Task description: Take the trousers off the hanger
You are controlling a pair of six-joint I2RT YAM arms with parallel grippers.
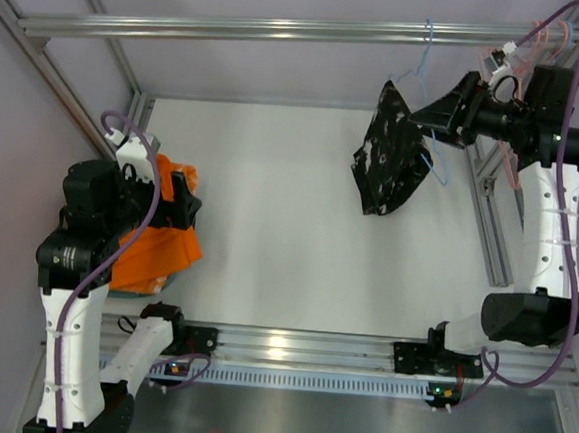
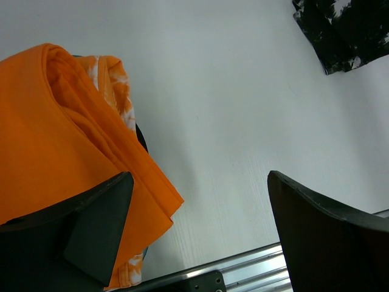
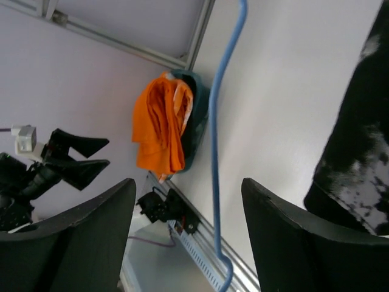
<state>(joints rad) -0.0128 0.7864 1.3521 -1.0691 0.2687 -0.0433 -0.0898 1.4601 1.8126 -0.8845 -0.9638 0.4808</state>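
The black trousers [image 1: 389,156] with white specks hang draped on the light blue wire hanger [image 1: 423,62], whose hook sits on the top rail. My right gripper [image 1: 426,120] is open, right beside the trousers' right edge. In the right wrist view the hanger's wire [image 3: 212,140] runs between the open fingers of the right gripper [image 3: 188,188], untouched, and the trousers [image 3: 358,152] lie to the right. My left gripper [image 1: 183,194] is open and empty over the orange garment at the left. In the left wrist view the left gripper [image 2: 199,182] is open, and the trousers [image 2: 346,30] show at the top right.
An orange garment [image 1: 157,241] lies on a dark teal garment [image 3: 197,115] at the table's left, also seen in the left wrist view [image 2: 67,140]. Aluminium rails frame the table: top rail [image 1: 284,31], front rail [image 1: 299,346]. Pink wire [image 1: 557,35] hangs at the top right.
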